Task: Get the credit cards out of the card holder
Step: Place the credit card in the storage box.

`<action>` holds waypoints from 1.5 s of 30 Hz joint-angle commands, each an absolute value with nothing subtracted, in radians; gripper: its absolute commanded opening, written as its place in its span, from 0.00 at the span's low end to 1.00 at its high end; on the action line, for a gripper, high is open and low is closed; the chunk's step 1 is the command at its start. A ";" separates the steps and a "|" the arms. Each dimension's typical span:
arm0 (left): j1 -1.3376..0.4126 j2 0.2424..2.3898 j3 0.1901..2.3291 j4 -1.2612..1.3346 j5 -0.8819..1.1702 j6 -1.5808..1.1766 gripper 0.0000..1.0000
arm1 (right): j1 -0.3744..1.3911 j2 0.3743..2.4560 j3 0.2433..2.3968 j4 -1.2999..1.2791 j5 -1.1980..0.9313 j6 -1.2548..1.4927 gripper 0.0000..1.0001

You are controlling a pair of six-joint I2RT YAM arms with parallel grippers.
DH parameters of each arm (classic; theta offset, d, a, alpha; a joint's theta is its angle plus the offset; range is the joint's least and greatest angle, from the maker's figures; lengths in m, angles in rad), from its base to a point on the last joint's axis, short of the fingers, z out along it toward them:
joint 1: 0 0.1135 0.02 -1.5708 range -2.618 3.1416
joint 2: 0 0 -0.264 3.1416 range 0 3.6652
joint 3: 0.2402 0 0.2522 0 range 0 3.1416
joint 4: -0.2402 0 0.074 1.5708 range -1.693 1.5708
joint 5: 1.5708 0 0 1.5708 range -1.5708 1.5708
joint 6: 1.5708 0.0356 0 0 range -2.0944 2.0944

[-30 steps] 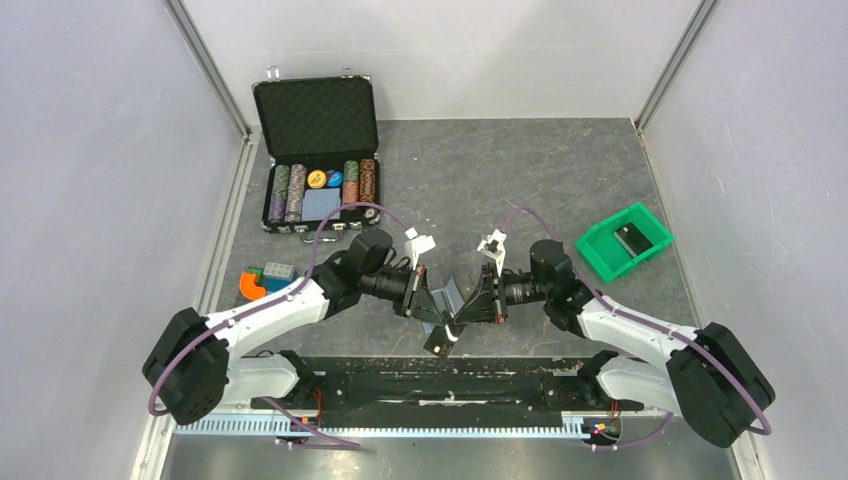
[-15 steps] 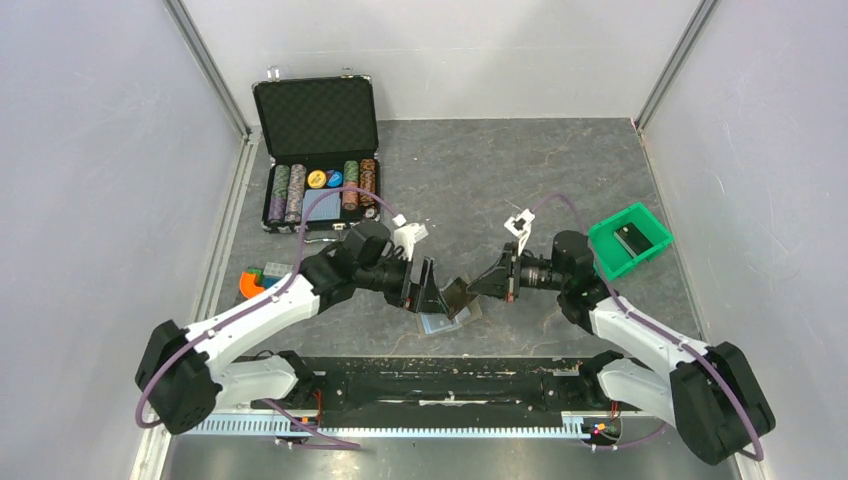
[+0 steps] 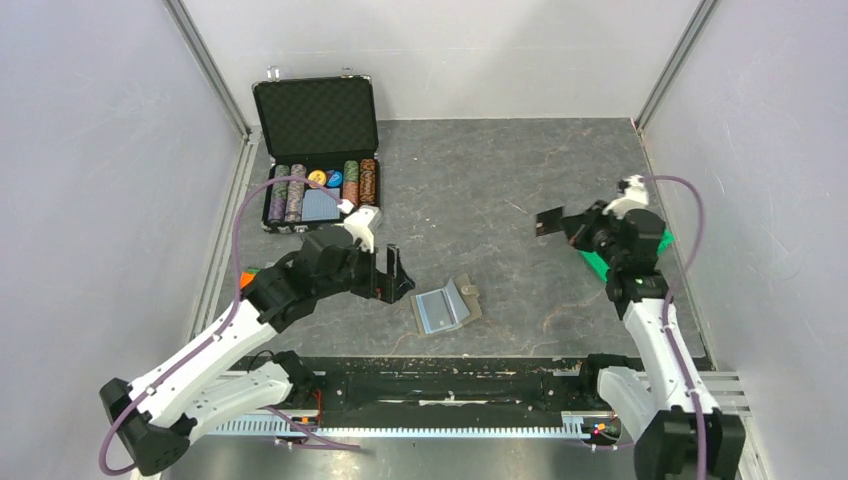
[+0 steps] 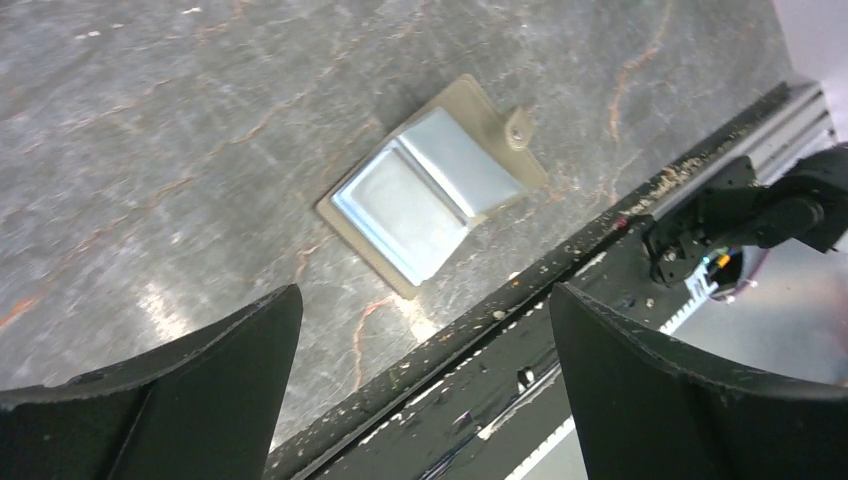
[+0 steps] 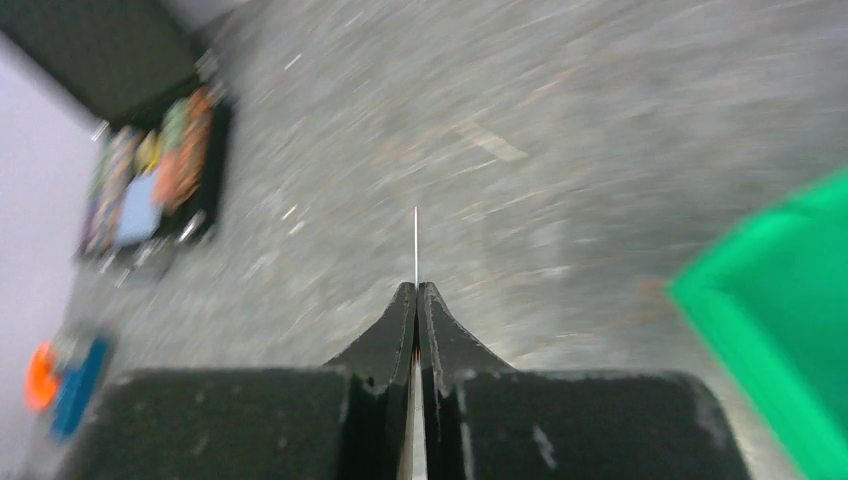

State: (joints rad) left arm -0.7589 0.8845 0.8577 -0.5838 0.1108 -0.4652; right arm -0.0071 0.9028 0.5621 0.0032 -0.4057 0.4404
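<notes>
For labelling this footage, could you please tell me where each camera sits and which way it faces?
Top external: above and behind the bases, looking down at the table; shows the left gripper and right gripper.
Left wrist: looks down at the card holder; its open fingers frame it.
Right wrist: looks along its shut fingers pinching a thin card; blurred.
Shared: top and left wrist both show the card holder.

Result of inspection: no text, label, brand, number or sign can be read in any view.

- Chips in the black case, far left: coloured faces only, any markings too small to make out.
- Card holder, lying open near the middle: plain pale-blue panels and a tan border, with no print visible.
- Credit card, raised at the right: seen dark and edge-on, so its face cannot be read.
</notes>
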 commanded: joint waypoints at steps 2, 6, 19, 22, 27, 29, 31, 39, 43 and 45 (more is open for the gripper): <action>-0.761 0.799 0.857 -0.675 -0.086 -0.416 1.00 | -0.179 0.822 0.619 -0.091 -0.082 0.429 0.00; -0.761 0.742 0.831 -0.681 -0.115 -0.434 1.00 | -0.278 0.814 0.636 -0.106 -0.007 0.447 0.00; -0.761 0.683 0.810 -0.685 -0.101 -0.437 1.00 | -0.422 0.929 0.611 -0.017 0.109 0.470 0.00; -0.761 0.682 0.811 -0.684 -0.089 -0.437 1.00 | -0.438 0.951 0.591 0.039 0.138 0.490 0.00; -0.761 0.680 0.811 -0.684 -0.079 -0.435 1.00 | -0.451 1.002 0.560 0.131 0.162 0.541 0.00; -0.761 0.681 0.810 -0.683 -0.074 -0.434 1.00 | -0.454 1.012 0.534 0.183 0.160 0.560 0.00; -0.761 0.682 0.810 -0.684 -0.072 -0.433 1.00 | -0.457 1.028 0.521 0.207 0.158 0.582 0.00; -0.761 0.681 0.811 -0.684 -0.067 -0.429 1.00 | -0.459 1.072 0.419 0.369 0.142 0.678 0.00; -0.761 0.682 0.813 -0.684 -0.069 -0.427 1.00 | -0.459 1.118 0.405 0.429 0.128 0.702 0.00; -0.761 0.681 0.811 -0.684 -0.069 -0.426 1.00 | -0.459 1.128 0.384 0.476 0.132 0.717 0.00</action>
State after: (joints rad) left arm -0.7589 0.6926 0.8112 -0.6876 -0.0753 -0.4641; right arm -0.4545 1.1099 0.4088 0.3229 0.1287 0.6674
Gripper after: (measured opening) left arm 0.996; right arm 0.006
